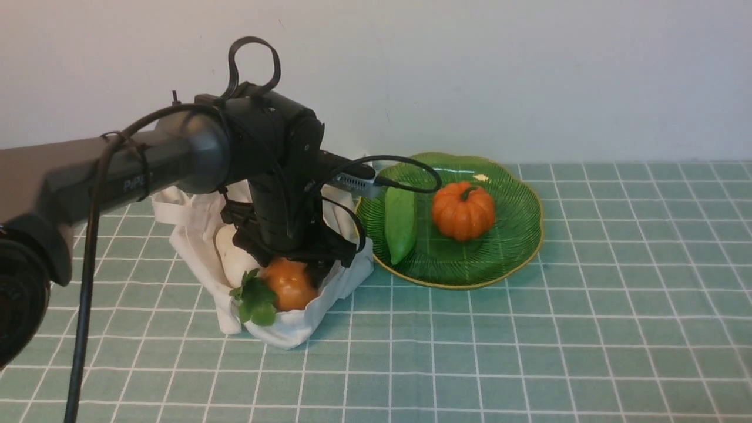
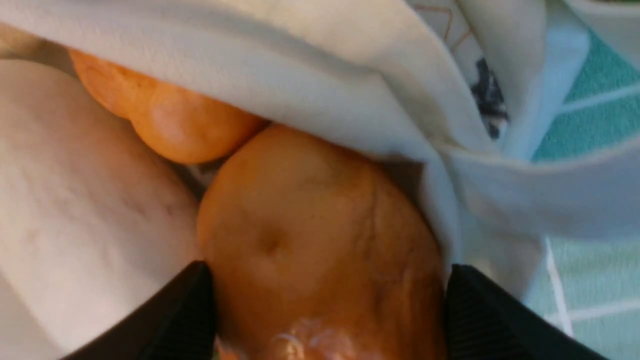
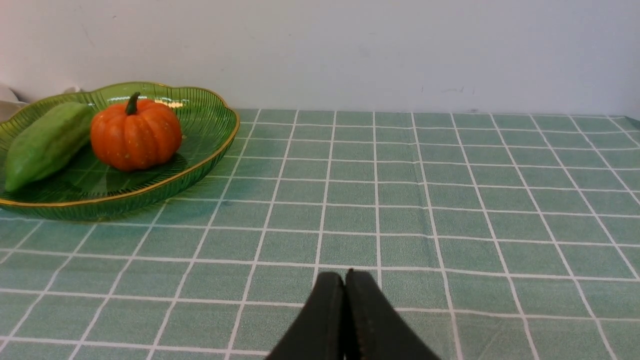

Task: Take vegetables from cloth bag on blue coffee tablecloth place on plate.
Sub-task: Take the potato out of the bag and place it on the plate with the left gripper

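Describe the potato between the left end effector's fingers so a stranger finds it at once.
Left of the green plate, an off-white cloth bag lies on the checked tablecloth. At its open mouth sits the potato, under the left end effector. It is brown-orange and oval, unlike the leafy sprig and white vegetable beside it.

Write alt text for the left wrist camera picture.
A brown-orange potato sits between the left gripper's two black fingers, which appear to touch it. It lies inside the cloth bag, beside a white vegetable and another potato.
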`<state>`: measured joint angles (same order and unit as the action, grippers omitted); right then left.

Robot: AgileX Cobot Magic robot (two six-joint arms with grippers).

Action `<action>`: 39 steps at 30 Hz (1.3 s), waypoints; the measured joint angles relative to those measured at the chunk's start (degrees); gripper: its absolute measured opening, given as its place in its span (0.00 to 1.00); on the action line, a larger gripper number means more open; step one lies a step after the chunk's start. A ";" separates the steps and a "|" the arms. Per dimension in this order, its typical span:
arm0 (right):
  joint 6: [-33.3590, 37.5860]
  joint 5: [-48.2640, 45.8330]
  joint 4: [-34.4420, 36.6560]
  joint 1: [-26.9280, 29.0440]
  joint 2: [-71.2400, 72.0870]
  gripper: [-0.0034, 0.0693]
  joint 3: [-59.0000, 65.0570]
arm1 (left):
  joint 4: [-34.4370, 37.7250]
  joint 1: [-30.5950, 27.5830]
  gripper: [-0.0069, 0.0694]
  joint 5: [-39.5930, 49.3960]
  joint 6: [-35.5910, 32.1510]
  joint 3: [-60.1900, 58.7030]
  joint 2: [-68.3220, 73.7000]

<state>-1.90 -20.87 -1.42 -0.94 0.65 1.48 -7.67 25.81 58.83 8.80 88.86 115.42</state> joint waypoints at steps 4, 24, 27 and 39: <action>0.00 0.00 0.00 0.00 0.00 0.02 0.00 | -0.07 0.02 0.78 4.91 -2.05 4.91 -3.80; 0.00 0.00 0.00 0.00 0.00 0.02 0.00 | 26.41 4.68 0.78 -6.89 -11.88 20.35 9.01; 0.00 0.00 0.00 0.00 0.00 0.02 0.00 | 26.96 4.68 0.78 -9.29 -12.20 20.30 10.52; 0.00 0.00 0.00 0.00 0.00 0.02 0.00 | 31.92 4.68 0.99 -13.38 -16.19 20.36 12.47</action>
<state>-1.90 -20.87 -1.42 -0.94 0.65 1.48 24.25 30.49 45.45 -7.39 109.22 127.89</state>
